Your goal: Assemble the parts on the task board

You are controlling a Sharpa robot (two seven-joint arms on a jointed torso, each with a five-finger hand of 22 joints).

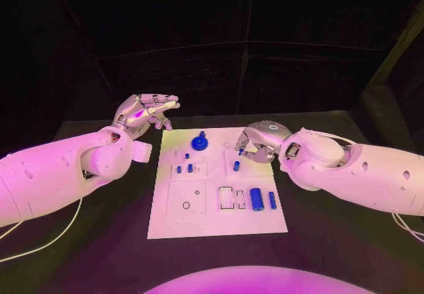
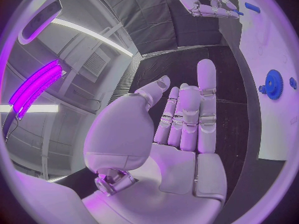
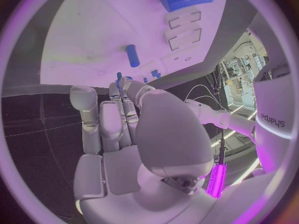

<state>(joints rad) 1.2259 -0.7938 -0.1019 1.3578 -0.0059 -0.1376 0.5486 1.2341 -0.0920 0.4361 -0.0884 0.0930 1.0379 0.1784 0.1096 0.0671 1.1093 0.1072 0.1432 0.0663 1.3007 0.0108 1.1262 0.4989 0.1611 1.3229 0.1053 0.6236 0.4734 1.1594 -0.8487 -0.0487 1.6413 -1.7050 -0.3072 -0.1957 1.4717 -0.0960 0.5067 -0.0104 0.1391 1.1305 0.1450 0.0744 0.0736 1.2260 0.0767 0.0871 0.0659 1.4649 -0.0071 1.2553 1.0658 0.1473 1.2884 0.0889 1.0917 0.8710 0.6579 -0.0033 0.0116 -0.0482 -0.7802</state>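
Note:
The white task board (image 1: 216,217) lies in the middle of the black table. A blue gear (image 1: 200,143) stands near its far edge, also seen as the blue gear (image 2: 273,84). A blue peg (image 1: 237,165) lies mid-board, and a big blue cylinder (image 1: 256,199) lies with a thinner one (image 1: 272,200) at the near right. My right hand (image 1: 256,141) hovers over the board's far right with fingers curled down and thumb folded in; a tiny blue part (image 1: 240,151) sits at its fingertips, apparently pinched. My left hand (image 1: 146,113) is raised beyond the board's far left corner, holding nothing.
Two small blue pegs (image 1: 184,168) stand in the board's left half, above a square recess (image 1: 186,199). White slots (image 1: 231,198) lie beside the big cylinder. Black table surface surrounds the board, and dark curtains stand behind.

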